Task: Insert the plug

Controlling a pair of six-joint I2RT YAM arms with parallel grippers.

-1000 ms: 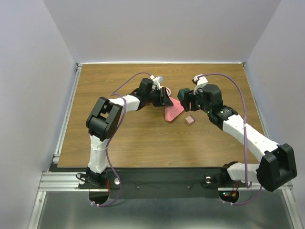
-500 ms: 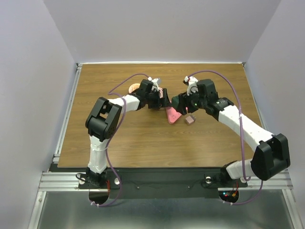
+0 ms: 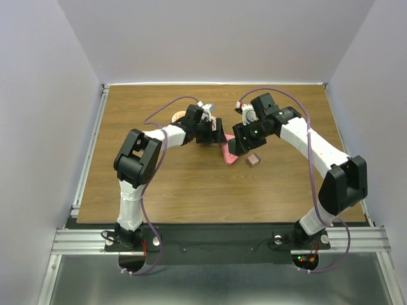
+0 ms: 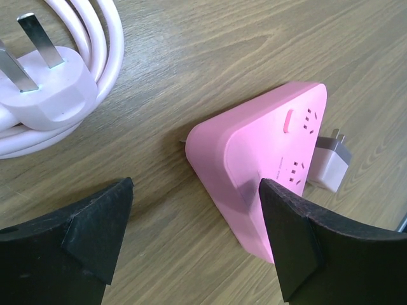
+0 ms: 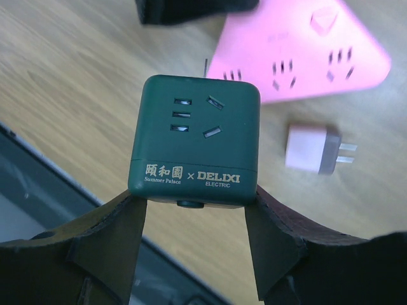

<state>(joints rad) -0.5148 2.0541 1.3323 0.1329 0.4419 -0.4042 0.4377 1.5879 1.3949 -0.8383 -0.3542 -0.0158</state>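
- The left gripper stands wide open and holds nothing; its two black fingers sit on either side of the view with wood and a corner of the pink power strip between them.
- Under it lies the pink power strip, flat on the table, one rounded corner reaching between the fingers. The right-hand finger overlaps the strip's edge in the left wrist view; I cannot tell whether it touches.
- The right gripper is clamped on a green cube, one finger on each side of it.
- The cube's face with socket holes and a gold printed label points at the right wrist camera. The cube is held above the table, just beside the near corner of the strip. Its far side is hidden.
- A small pink plug lies on its side on the wood, just beside the strip and apart from both grippers, its two metal pins pointing away from the cube. It sits in no socket.
- A pale pink cord lies looped to the left of the strip, and its own three-pin plug rests on the loops, pins up.
- From above, both arms reach to the middle of the table and their grippers are close together over the strip.
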